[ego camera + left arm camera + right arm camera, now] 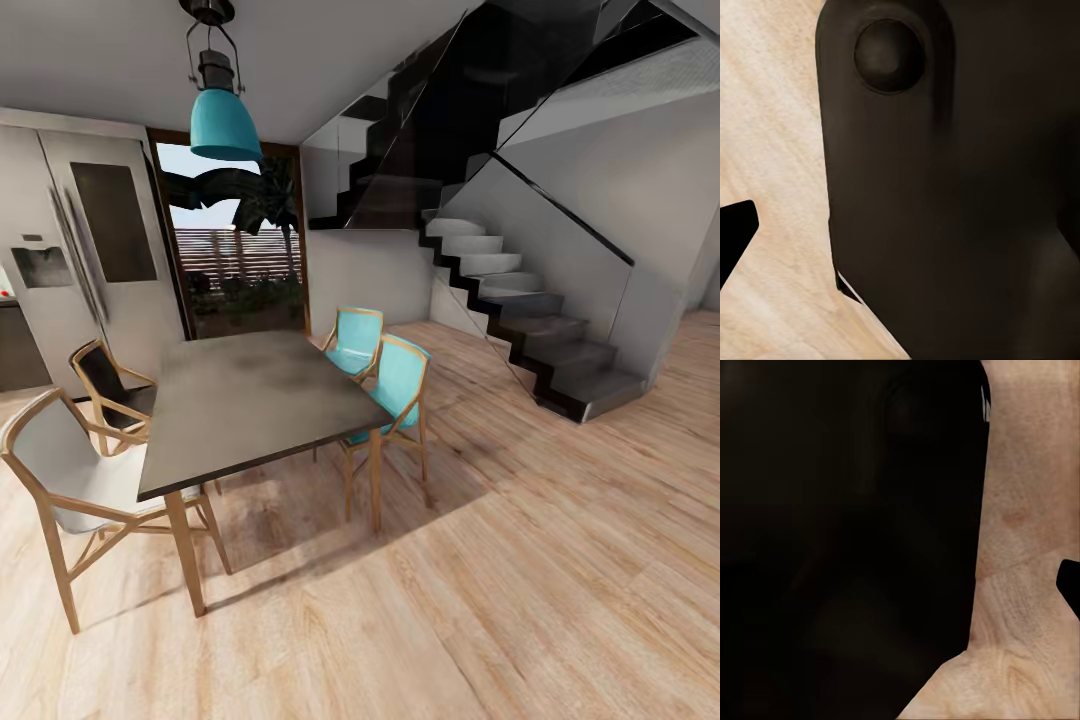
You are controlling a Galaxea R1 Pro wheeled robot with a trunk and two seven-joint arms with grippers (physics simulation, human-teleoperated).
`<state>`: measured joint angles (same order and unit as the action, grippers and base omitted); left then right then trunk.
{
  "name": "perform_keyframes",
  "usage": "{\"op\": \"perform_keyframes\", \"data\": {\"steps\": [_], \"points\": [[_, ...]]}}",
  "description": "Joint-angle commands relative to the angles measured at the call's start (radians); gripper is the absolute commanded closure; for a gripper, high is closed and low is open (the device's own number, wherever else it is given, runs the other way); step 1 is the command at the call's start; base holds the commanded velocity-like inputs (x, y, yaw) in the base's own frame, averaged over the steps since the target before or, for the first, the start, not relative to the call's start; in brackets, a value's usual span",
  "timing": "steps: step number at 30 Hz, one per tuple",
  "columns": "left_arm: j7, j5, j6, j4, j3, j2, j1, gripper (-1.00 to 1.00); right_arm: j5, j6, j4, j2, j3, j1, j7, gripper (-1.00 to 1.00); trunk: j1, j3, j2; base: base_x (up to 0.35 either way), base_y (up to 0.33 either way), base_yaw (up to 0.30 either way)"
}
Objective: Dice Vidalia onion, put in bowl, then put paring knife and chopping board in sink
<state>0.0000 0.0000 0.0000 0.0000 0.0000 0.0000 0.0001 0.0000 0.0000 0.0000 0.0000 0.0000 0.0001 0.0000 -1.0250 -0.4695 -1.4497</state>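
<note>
We look from the robot's head across a dining area rather than a kitchen worktop. A dark rectangular table (pixel 255 400) stands on a pale wood floor (pixel 520 600), with two turquoise chairs (pixel 392 385) on its right side and two pale wooden-framed chairs (pixel 70 470) on its near left. A turquoise pendant lamp (pixel 224 120) hangs above. Behind it a glass door (pixel 240 250) shows palm plants outside, a tall grey refrigerator (pixel 80 250) stands at the far left, and a dark staircase (pixel 520 300) with a glass balustrade climbs at the right. From the left wrist we see a large dark robot body part (pixel 960 195) over wood flooring; from the right wrist, a similar dark part (pixel 847 540) beside the same floor. We cannot tell whether either end effector is wide or narrow. The onion, knife, board, bowl and sink are somewhere beyond these views, so we judge that the task has barely begun: every step appears left, starting with reaching the kitchen.
</note>
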Motion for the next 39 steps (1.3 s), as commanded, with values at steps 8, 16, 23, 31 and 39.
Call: {"op": "perform_keyframes", "data": {"steps": [8,16,23,31,39], "points": [[0.000,-0.002,-0.002,0.002,0.002,0.007,0.010,-1.00,0.001,0.004,-0.022,0.035,0.005,-0.009,-0.002,-1.00,0.000,0.000,0.000,0.000,0.000,0.000],[0.000,-0.002,-0.002,0.002,0.002,0.012,0.011,-1.00,0.002,0.002,-0.025,0.041,0.005,-0.010,-0.002,-1.00,0.000,0.000,0.000,0.000,0.000,0.000],[0.000,-0.002,-0.002,0.002,0.002,0.012,0.010,-1.00,-0.001,0.002,-0.026,0.043,0.002,-0.010,-0.002,-1.00,0.000,0.000,0.000,0.000,0.000,0.000],[0.000,-0.002,-0.002,0.002,0.002,0.012,0.011,-1.00,-0.002,0.001,-0.027,0.043,0.000,-0.010,-0.002,-1.00,0.000,0.000,0.000,0.000,0.000,0.000],[0.000,0.002,-0.001,0.002,0.001,0.012,0.011,-1.00,-0.004,-0.001,-0.033,0.044,-0.001,-0.010,-0.002,-1.00,0.000,0.000,0.000,0.000,0.000,0.000]]}}
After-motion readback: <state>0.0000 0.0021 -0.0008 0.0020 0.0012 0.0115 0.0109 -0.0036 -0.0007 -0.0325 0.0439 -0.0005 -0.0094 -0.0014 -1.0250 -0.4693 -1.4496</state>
